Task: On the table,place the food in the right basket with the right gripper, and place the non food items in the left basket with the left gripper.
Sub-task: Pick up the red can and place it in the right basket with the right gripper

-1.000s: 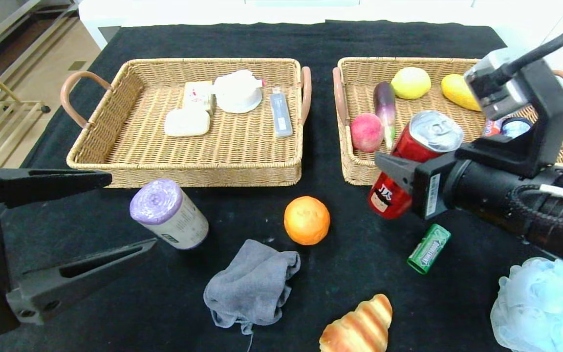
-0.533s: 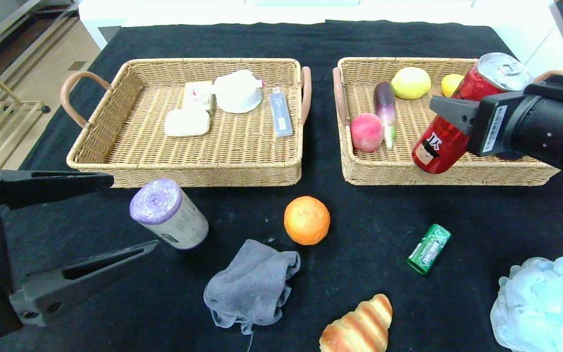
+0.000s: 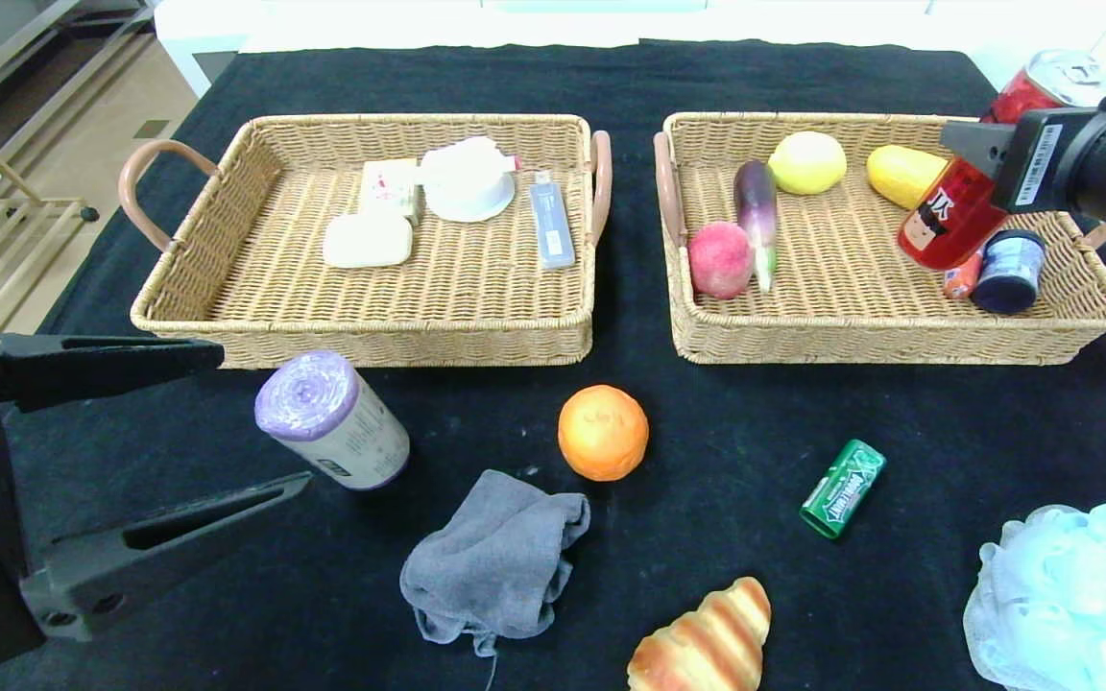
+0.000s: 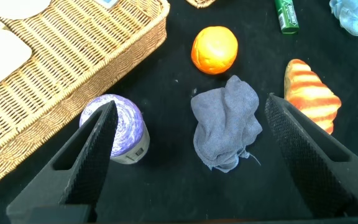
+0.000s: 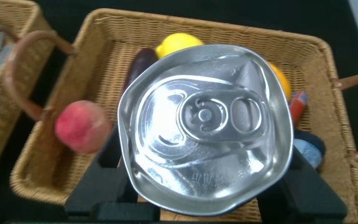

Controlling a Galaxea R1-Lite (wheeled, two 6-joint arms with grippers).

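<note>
The red drink can with a silver top [image 3: 958, 203] hangs tilted over the right wicker basket [image 3: 884, 344], probably clear of its floor; your right gripper [image 3: 980, 154] pinches it. Your left gripper [image 3: 145, 432], spread wide, waits near the left wicker basket [image 3: 361, 341].

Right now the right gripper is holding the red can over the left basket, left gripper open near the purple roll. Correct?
Not quite. The right gripper holds the red can over the right basket, not the left one; the head view shows it. The left gripper is indeed open near the purple roll.
</note>
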